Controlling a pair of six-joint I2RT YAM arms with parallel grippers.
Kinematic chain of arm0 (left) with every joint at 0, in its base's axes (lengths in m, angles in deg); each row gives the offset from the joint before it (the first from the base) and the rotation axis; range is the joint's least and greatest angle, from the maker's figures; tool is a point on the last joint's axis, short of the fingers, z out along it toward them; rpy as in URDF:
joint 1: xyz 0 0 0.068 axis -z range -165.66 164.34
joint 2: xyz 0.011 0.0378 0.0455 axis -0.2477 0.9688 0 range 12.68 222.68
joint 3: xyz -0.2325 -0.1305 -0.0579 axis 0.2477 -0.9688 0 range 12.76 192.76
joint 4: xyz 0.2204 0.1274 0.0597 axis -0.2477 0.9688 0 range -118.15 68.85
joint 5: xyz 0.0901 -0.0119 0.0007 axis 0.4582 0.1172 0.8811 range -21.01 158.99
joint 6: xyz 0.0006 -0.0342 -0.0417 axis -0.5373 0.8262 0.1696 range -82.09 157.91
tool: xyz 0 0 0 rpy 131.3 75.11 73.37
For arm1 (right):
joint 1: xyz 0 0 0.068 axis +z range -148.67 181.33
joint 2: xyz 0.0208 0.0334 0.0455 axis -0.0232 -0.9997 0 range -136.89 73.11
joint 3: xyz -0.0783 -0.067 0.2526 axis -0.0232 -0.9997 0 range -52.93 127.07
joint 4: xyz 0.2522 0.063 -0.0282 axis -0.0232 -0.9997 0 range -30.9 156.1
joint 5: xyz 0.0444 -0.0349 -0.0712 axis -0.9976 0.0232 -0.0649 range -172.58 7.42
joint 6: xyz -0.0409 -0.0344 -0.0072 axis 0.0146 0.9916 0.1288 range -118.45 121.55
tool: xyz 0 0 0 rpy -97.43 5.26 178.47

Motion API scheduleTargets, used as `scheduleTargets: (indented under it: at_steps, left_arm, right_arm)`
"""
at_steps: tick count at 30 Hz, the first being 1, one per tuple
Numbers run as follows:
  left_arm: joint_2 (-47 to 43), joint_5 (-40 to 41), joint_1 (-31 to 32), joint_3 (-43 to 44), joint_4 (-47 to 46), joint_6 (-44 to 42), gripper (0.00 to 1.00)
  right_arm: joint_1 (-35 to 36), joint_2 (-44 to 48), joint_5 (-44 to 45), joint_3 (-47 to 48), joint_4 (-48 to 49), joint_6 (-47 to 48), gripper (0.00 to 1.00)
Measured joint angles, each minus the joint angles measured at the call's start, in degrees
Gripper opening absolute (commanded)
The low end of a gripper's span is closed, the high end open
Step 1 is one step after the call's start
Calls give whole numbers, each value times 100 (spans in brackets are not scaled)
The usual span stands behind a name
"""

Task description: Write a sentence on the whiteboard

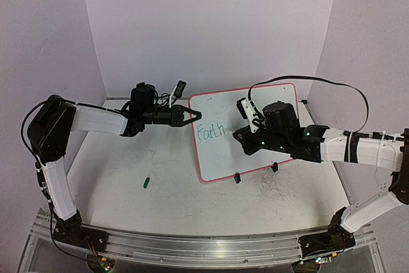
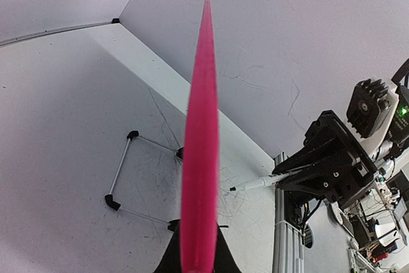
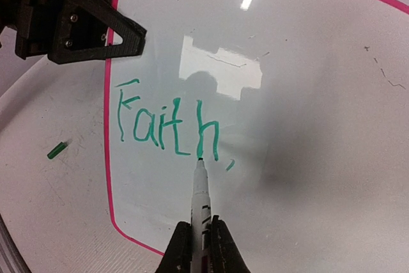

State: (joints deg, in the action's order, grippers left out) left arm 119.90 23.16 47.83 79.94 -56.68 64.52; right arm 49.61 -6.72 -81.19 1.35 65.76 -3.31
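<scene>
The whiteboard (image 1: pixel 214 158), pink-framed, stands tilted at mid table. On it is the sentence (image 1: pixel 211 132), green and reading "Faith" (image 3: pixel 167 126), with a small stroke after the h. My left gripper (image 1: pixel 195 118) is shut on the board's left edge; the left wrist view shows the pink frame (image 2: pixel 199 158) edge-on between its jaws (image 2: pixel 198 247). My right gripper (image 3: pixel 202 234) is shut on a white marker (image 3: pixel 200 190). The marker's tip rests at the foot of the h. From above, this gripper (image 1: pixel 246 137) hangs over the board's middle.
A green marker cap (image 1: pixel 146 182) lies on the tabletop left of the board. The board's wire stand with black feet (image 2: pixel 121 171) sits behind it. Lilac walls close three sides. An aluminium rail (image 1: pixel 204 244) runs along the near edge.
</scene>
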Motion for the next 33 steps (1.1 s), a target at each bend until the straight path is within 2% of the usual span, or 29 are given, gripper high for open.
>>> scheduleTargets:
  at_steps: [16, 33]
  left_arm:
    - [0, 57, 20, 0, 0, 46, 0]
    - [-2, 60, 22, 0, 0, 49, 0]
  right_arm:
    - [-3, 0, 676, 101, -12, 14, 0]
    - [-5, 0, 662, 101, 82, -10, 0]
